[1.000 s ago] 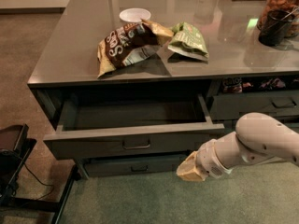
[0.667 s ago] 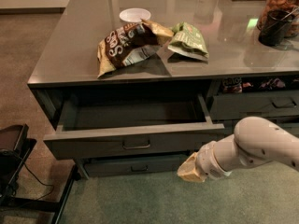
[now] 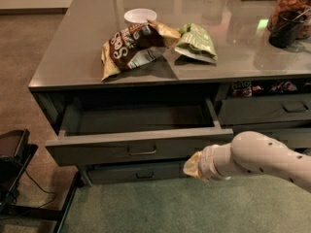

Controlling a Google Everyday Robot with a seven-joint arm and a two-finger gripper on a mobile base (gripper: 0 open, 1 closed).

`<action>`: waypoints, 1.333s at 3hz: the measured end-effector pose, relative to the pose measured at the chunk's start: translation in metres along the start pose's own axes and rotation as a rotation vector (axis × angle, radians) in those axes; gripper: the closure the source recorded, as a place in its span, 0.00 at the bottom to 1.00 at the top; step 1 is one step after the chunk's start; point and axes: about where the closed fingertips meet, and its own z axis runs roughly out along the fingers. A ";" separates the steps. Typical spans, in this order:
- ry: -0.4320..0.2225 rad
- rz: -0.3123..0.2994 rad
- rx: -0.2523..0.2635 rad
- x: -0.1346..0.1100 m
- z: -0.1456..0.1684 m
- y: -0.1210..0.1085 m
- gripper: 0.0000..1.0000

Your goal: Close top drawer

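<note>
The top drawer (image 3: pixel 97 152) is a wide dark grey drawer under the left part of the counter. It stands pulled far out, and its inside (image 3: pixel 141 119) looks empty. A small metal bar handle (image 3: pixel 142 152) sits at the middle of its front. My gripper (image 3: pixel 192 166), with a tan tip on a white arm (image 3: pixel 257 157), is low in front of the cabinet. It is just below the right end of the drawer front and right of the handle. I cannot tell whether it touches the front.
On the counter (image 3: pixel 73 57) lie a brown chip bag (image 3: pixel 133 45), a green bag (image 3: pixel 197 42) and a white bowl (image 3: pixel 140 15). A jar (image 3: pixel 291 16) stands at the far right. A right-hand drawer (image 3: pixel 265 108) is slightly open. A lower drawer (image 3: pixel 138 173) is shut. A black stand (image 3: pixel 12 152) is at the left.
My gripper has shifted slightly up and left, closer to the drawer front's right end. The drawer remains pulled out.
</note>
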 end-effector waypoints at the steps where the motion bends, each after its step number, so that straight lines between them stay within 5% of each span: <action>1: -0.031 -0.108 0.120 -0.004 0.004 -0.026 1.00; 2: -0.061 -0.212 0.244 -0.013 -0.002 -0.049 1.00; 3: -0.061 -0.212 0.245 -0.013 -0.002 -0.049 1.00; 4: -0.042 -0.239 0.297 -0.010 -0.003 -0.051 1.00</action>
